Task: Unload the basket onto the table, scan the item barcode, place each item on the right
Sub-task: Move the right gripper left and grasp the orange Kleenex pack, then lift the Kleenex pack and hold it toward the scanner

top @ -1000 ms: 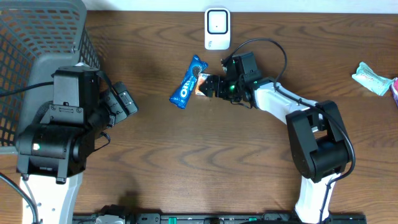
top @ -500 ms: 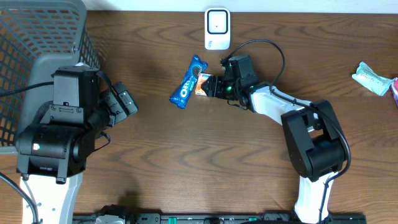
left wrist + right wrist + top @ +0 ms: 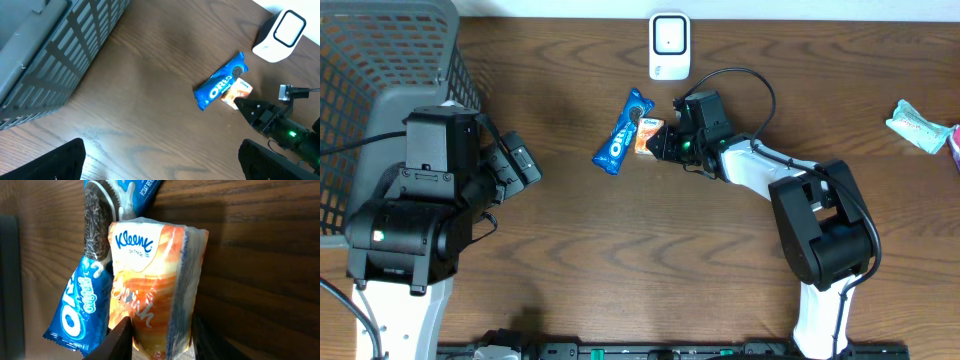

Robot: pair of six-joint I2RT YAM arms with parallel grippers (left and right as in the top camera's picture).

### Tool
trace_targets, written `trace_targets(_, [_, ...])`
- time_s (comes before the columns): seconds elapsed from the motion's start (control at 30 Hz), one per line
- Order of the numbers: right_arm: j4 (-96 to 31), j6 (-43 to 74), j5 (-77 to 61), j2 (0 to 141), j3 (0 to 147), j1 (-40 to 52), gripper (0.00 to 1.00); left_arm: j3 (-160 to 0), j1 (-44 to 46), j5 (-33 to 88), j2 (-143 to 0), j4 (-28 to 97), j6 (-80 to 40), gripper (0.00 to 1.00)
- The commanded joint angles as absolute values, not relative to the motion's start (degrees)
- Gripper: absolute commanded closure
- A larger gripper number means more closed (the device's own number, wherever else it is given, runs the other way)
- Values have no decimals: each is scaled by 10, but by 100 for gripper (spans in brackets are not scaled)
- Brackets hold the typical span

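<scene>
Along the near edge of the table [image 3: 620,270] stand the two arm bases, and the left gripper [image 3: 160,144] hangs just ahead of its own, toward the left edge. Its jaws are spread wide with nothing between them. It looks parked there to keep out of the way while its camera takes in the middle of the table.

Farther in, at mid-table and closer to the far edge, the right gripper [image 3: 658,141] reaches leftward across the wood to the Kleenex tissue pack [image 3: 150,275]. The jaws stand narrow on the pack's near end, and the fingers [image 3: 117,342] press against its two long sides, so it appears pinched, although it lies flat on the table. Holding it by the sides leaves the printed faces bare, which probably suits showing a barcode later. No barcode can be made out on the face in view.

Touching the pack on its left lies a blue Oreo packet [image 3: 618,135], set at a slant, with one end tucked against the pack. That contact is a risk: lifting the pack may drag the packet along.

Beyond both, at the far edge, sits the white scanner [image 3: 669,45], near the grasped pack, so the carry should be short. A grey plastic basket [image 3: 380,50] fills the far left corner, perhaps for finished items. A pale wrapper [image 3: 917,124] lies at the right edge, well apart.
</scene>
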State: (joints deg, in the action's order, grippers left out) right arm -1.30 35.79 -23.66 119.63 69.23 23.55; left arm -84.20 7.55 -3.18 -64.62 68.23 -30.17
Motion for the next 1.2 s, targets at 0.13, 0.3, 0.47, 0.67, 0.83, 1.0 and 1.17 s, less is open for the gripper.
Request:
trace_targets(0.13, [-28,350,-176,1226,677,240,63,-846,73,-39,-647,684,-300,2])
trace_targets(0.3, [-34,350,-176,1226,677,242,83,-846,73,-39,-647,684,-300,2])
trace_targets(0.47, [-38,339,-175,1226,677,241,99,-846,73,-39,-647,684,-300,2])
trace_targets(0.67, [-41,306,-277,1221,677,230,99,-846,73,-39,-647,684,-300,2])
trace_targets(0.83, [-40,259,-463,1202,677,181,99,-846,73,-39,-647,684,-300,2])
trace_targets(1.0, [-43,173,-657,1197,677,112,99,-846,73,-39,-647,684,-300,2])
trace_targets(1.17, [-119,-5,-833,1197,677,73,99,-846,73,-39,-647,684,-300,2])
